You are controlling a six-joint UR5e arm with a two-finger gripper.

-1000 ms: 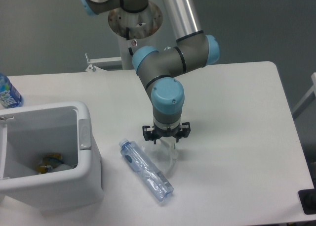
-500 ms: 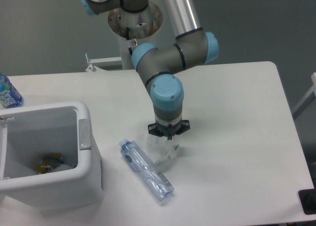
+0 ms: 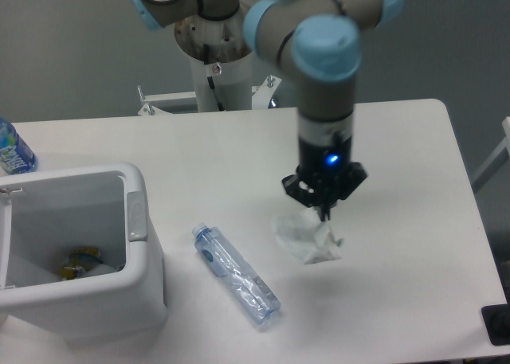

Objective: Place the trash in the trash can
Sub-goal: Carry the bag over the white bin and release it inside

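My gripper is shut on the wrinkly clear-whitish plastic wrapper, which hangs crumpled under the fingers high above the table, right of centre. The slim clear bottle with the pale blue cap lies on its side on the table, left of and below the gripper, cap pointing to the back left. The white boxy trash can stands at the front left with its side latch facing the bottle. Some yellowish rubbish lies inside it.
A bottle with a blue-and-white label stands at the far left edge behind the bin. The arm's base column rises at the back centre. A dark object sits at the front right corner.
The gripper closed on the wrapper, then rose and moved right with it. The wrapper left its spot beside the bottle. The bottle has not moved.
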